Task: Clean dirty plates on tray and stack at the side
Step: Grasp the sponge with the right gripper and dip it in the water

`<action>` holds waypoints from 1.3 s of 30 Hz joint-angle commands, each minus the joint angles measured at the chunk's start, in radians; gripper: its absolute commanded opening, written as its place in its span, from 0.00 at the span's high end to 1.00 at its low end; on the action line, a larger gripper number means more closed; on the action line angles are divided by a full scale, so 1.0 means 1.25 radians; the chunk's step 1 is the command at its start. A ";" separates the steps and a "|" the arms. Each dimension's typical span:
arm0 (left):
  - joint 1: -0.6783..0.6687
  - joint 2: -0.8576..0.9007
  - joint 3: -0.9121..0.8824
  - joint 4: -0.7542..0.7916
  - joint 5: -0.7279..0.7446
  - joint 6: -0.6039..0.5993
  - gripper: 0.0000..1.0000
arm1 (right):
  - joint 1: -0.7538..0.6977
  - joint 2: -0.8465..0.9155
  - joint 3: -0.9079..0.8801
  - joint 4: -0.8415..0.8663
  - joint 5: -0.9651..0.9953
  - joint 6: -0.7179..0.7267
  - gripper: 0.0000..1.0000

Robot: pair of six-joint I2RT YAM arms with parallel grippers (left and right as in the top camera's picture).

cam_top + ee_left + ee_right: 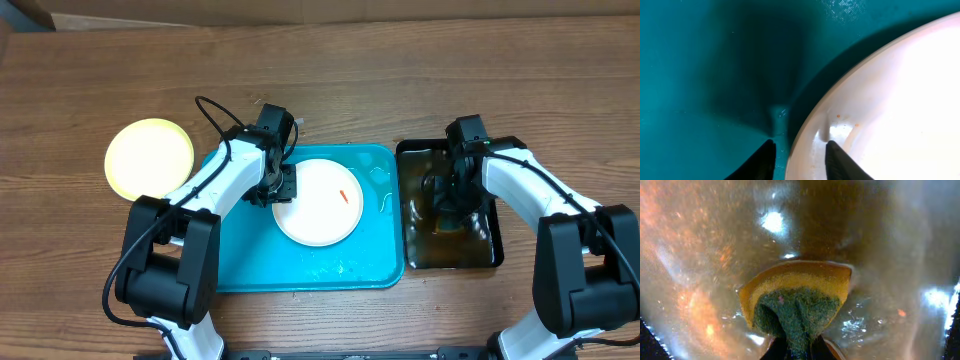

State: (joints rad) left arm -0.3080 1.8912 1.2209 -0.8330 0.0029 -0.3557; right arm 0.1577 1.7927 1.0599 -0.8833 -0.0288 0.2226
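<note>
Straddling the white plate's rim, the left gripper (800,146) stands narrow; the right gripper (800,350) clamps the sponge (797,297).

right edge cutting off white plate (890,100), sponge (797,300) base hidden inside right pincer (800,350)

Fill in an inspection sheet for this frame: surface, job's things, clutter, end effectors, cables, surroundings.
Surface: wooden table.
Job's things: white plate with an orange smear lying in the turquoise tray; pale yellow plate on the table left of that tray; no third plate seen.
Clutter: black tray of brownish liquid right of the turquoise tray; wet patches on the turquoise tray.
End effectors: left end effector straddles the white plate's rim, grip unclear; right end effector shut on a sponge in the liquid.
Cables: black cable loops above the left arm.
Surroundings: pale strip past the far edge, unidentifiable.
</note>
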 commanded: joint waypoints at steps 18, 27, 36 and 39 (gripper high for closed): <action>-0.005 0.002 -0.006 -0.001 0.003 0.006 0.96 | -0.001 -0.004 0.234 -0.276 -0.014 -0.053 0.96; -0.005 0.002 -0.006 0.001 0.013 0.034 0.96 | -0.001 -0.004 0.230 -0.237 -0.014 -0.007 0.96; -0.005 0.002 -0.006 0.003 0.013 0.046 0.96 | 0.000 -0.004 0.230 -0.241 -0.007 -0.010 0.96; -0.005 0.002 -0.006 0.002 0.013 0.046 0.96 | -0.001 -0.004 0.230 -0.233 0.009 0.011 0.96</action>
State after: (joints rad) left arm -0.3080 1.8912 1.2198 -0.8291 0.0135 -0.3279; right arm 0.1577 1.7947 1.3388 -1.1835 -0.0399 0.2092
